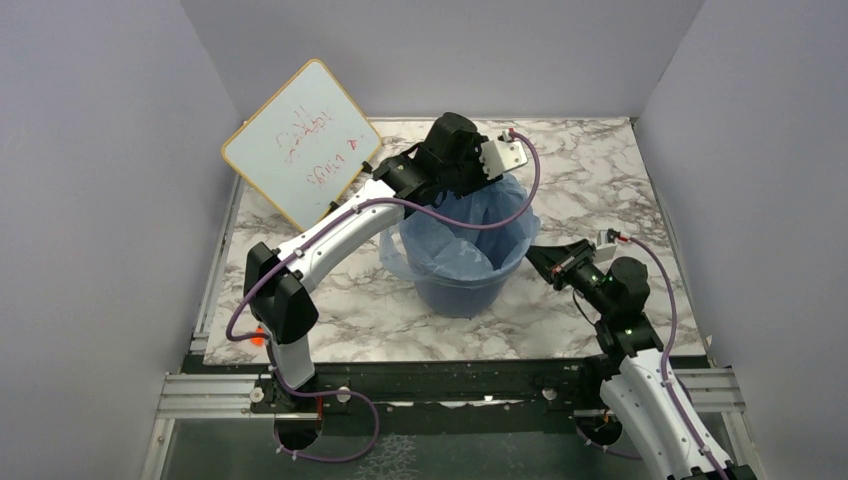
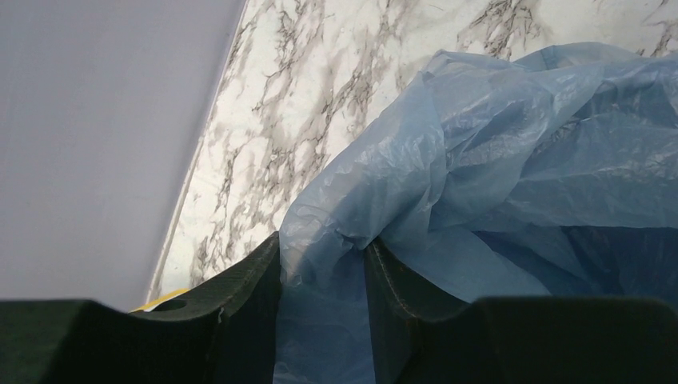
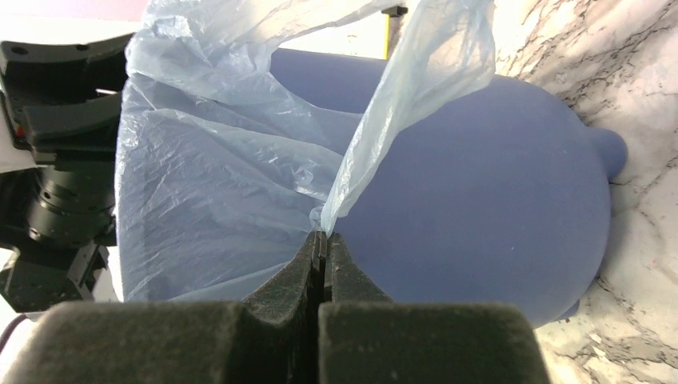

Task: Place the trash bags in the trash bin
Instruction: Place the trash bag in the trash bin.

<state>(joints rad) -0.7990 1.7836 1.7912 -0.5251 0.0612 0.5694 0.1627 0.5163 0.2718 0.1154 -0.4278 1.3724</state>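
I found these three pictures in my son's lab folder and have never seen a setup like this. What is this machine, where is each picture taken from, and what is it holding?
These are two robot arms bolted at the near edge of a marble-patterned table. The wide picture comes from a fixed camera above and behind them. The other two come from small cameras on each wrist, looking past that arm's own fingers.

On the table stands a blue trash bin with a thin light-blue trash bag draped into it and over its rim. A white board with red writing leans at the back left.

The left gripper pinches a bunched fold of the bag at the bin's far side. The right gripper is shut on a thin strip of the bag beside the bin's outer wall.
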